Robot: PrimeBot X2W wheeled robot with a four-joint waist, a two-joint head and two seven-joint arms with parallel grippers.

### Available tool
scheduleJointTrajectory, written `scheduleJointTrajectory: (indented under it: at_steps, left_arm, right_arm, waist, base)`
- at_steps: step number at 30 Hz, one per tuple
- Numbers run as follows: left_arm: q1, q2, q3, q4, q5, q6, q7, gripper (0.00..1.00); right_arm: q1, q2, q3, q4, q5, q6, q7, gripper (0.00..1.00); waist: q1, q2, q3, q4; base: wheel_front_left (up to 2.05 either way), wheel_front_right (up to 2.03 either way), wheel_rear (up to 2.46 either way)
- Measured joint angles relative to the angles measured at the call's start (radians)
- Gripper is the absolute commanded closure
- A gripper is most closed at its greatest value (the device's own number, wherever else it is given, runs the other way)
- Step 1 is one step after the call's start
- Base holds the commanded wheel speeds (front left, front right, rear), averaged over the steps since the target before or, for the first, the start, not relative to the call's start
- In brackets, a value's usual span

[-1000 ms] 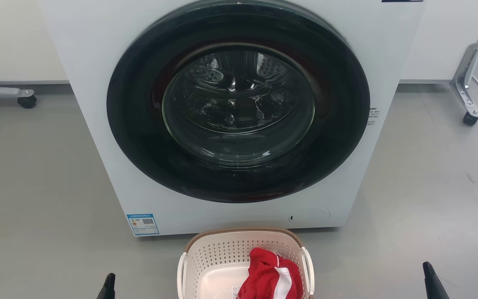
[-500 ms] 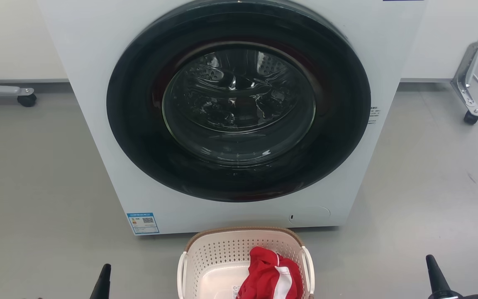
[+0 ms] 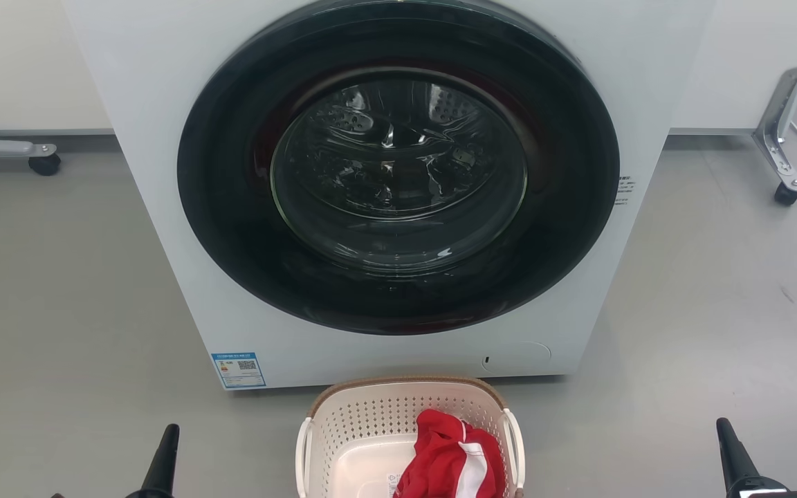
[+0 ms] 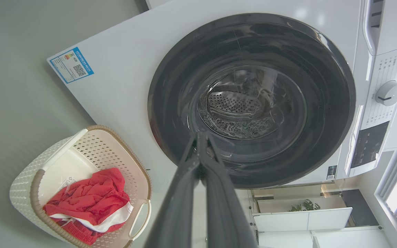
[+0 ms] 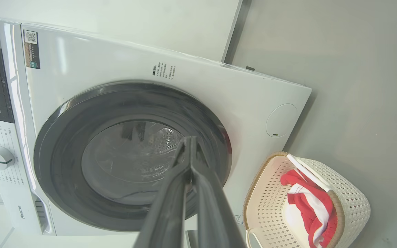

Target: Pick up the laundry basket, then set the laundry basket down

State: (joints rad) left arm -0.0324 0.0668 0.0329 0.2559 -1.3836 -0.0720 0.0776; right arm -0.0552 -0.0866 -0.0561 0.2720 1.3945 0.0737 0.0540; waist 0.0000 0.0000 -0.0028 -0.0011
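Cream-white perforated plastic laundry basket point(image 3: 371, 422) on grey floor point(image 3: 59, 311) just before white washer point(image 3: 142, 138), centred between my arms. Left gripper point(image 4: 200, 137), right gripper point(image 5: 189, 141) both pinched closed, empty, well outboard of its side handles point(image 3: 301, 449); left maybe nearer. Long axis unclear, near end cropped.

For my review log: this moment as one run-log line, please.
stage: pre-grasp | laundry basket: on floor before washer, red garment inside | left gripper: shut | right gripper: shut | contact: none

Laundry basket point(image 3: 371, 429) between left gripper point(image 4: 200, 137) and right gripper point(image 5: 190, 141): matt perforated plastic, woven-look rim. Garment point(image 3: 450, 463) inside: soft cloth. Washer point(image 3: 288, 360) ahead: glossy white casing, shiny glass door point(image 3: 398, 173).
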Motion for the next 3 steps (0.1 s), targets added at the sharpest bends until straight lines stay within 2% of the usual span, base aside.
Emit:
scheduleJointTrajectory:
  at_steps: [3]
  left_arm:
    - [-0.01, -0.005, 0.012, 0.004, -0.04, -0.009, 0.008, 1.0]
  right_arm:
    - [-0.001, 0.008, -0.013, 0.005, 0.032, 0.007, 0.012, 1.0]
  waist:
    - [0.0, 0.0, 0.001, 0.0]
  base:
    - [0.0, 0.0, 0.0]
